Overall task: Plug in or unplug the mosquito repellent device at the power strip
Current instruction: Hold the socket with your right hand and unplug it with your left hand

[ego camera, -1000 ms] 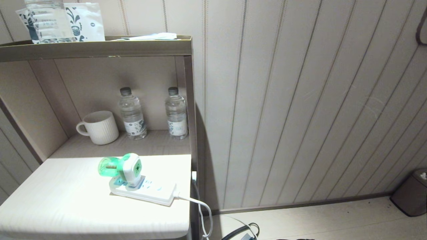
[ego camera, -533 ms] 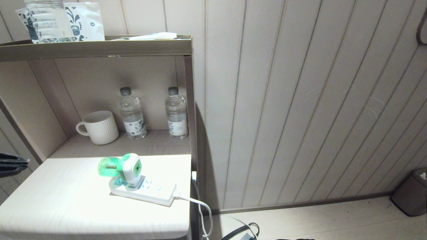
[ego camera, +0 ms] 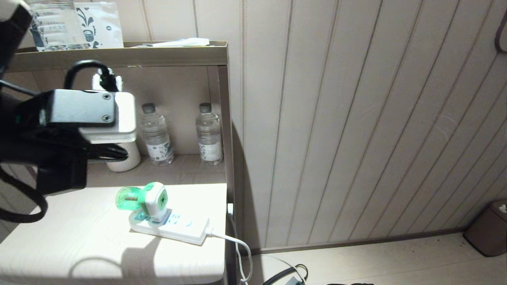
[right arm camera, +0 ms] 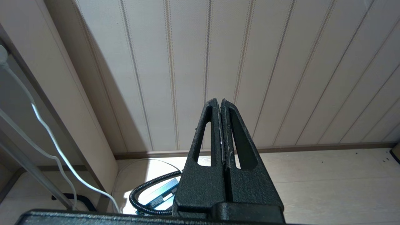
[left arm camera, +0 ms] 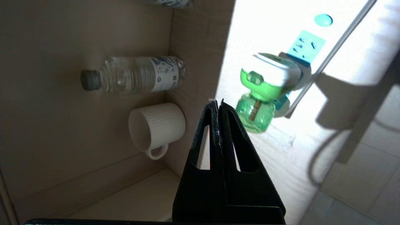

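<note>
The mosquito repellent device [ego camera: 143, 200], a green bottle with a white head, sits plugged into the left end of the white power strip [ego camera: 174, 227] on the bright tabletop, its bottle pointing left. In the left wrist view the device [left arm camera: 265, 90] lies just beyond my left gripper [left arm camera: 218, 103], which is shut and holds nothing. In the head view the left gripper [ego camera: 119, 152] hangs above and left of the device, apart from it. My right gripper [right arm camera: 218, 101] is shut and empty, low by the wall and floor, out of the head view.
A white mug [left arm camera: 156, 128] and two clear water bottles [ego camera: 156, 134] [ego camera: 209, 133] stand in the shelf niche behind the tabletop [ego camera: 79, 237]. The strip's white cable [ego camera: 237, 245] drops over the table's right edge. A small bin [ego camera: 489, 227] stands on the floor at the right.
My left arm has swung in from the left edge and now fills the upper left, above the table, hiding most of the mug. The device and strip have not moved.
</note>
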### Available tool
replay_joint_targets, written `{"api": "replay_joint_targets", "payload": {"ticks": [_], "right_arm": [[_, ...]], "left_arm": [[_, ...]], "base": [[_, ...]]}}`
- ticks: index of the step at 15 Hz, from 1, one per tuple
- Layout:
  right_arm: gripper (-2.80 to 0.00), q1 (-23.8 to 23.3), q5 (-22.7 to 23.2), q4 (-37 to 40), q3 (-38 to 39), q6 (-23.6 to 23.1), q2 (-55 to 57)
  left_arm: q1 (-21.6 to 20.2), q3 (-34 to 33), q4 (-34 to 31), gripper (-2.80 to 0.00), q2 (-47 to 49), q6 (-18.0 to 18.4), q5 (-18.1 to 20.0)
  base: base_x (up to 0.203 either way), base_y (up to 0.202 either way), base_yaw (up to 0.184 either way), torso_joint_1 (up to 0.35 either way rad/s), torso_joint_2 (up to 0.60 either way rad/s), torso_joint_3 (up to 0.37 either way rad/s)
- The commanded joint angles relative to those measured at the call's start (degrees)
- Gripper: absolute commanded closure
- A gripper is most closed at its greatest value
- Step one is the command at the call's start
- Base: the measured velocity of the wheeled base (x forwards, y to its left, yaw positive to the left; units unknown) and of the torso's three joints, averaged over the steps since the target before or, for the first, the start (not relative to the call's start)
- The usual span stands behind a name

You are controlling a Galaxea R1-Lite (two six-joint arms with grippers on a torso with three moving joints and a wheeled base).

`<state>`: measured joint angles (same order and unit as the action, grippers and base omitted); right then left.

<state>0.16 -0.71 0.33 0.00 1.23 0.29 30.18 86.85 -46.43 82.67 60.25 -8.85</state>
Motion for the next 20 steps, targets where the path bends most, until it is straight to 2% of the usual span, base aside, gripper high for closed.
{"api": "replay_joint_targets", "payload": {"ticks": [1, 4, 6, 8, 9, 11, 13, 14, 15, 20], "right_arm": [[0.0, 0.0, 0.0, -0.1, 0.0, 0.0, 0.0], [0.0, 0.0, 0.0, 0.0, 0.0, 0.0, 0.0], [0.0, 0.0, 0.0, 0.0, 0.0, 0.0, 0.0], [0.0, 0.0, 0.0, 0.0, 0.0, 0.0, 0.0], [0.0, 0.0, 0.0, 0.0, 0.0, 0.0, 0.0], [0.0, 0.0, 0.0, 0.0, 0.0, 0.0, 0.0], [0.0, 0.0, 0.0, 0.0, 0.0, 0.0, 0.0], [0.0, 0.0, 0.0, 0.0, 0.0, 0.0, 0.0], [0.0, 0.0, 0.0, 0.0, 0.0, 0.0, 0.0], [0.0, 0.0, 0.0, 0.0, 0.0, 0.0, 0.0]], "left_arm": [[0.3, 2.4, -0.8, 0.0, 5.7, 0.3, 0.2], [0.3, 6.8, -6.9, 0.0, 10.2, 1.1, 4.1], [0.2, 11.6, -11.4, 0.0, 12.9, 4.8, 5.7], [-0.1, 17.7, -21.0, 0.0, 16.1, 6.5, 6.0], [-1.1, 20.2, -23.7, 0.0, 17.5, 7.4, 6.0], [-4.0, 21.0, -24.7, 0.0, 18.9, 13.5, 5.5], [-5.8, 21.1, -24.0, 0.0, 19.4, 15.0, 3.7], [-6.0, 21.1, -23.7, -2.24, 19.7, 15.9, 3.3], [-6.4, 21.1, -23.8, -2.8, 20.0, 17.2, 3.1], [-6.2, 20.8, -24.9, -2.8, 20.1, 17.4, 5.5]], "base": [[0.0, 0.0, 0.0, 0.0, 0.0, 0.0], [0.0, 0.0, 0.0, 0.0, 0.0, 0.0], [0.0, 0.0, 0.0, 0.0, 0.0, 0.0], [0.0, 0.0, 0.0, 0.0, 0.0, 0.0], [0.0, 0.0, 0.0, 0.0, 0.0, 0.0], [0.0, 0.0, 0.0, 0.0, 0.0, 0.0], [0.0, 0.0, 0.0, 0.0, 0.0, 0.0], [0.0, 0.0, 0.0, 0.0, 0.0, 0.0], [0.0, 0.0, 0.0, 0.0, 0.0, 0.0], [0.0, 0.0, 0.0, 0.0, 0.0, 0.0]]}}
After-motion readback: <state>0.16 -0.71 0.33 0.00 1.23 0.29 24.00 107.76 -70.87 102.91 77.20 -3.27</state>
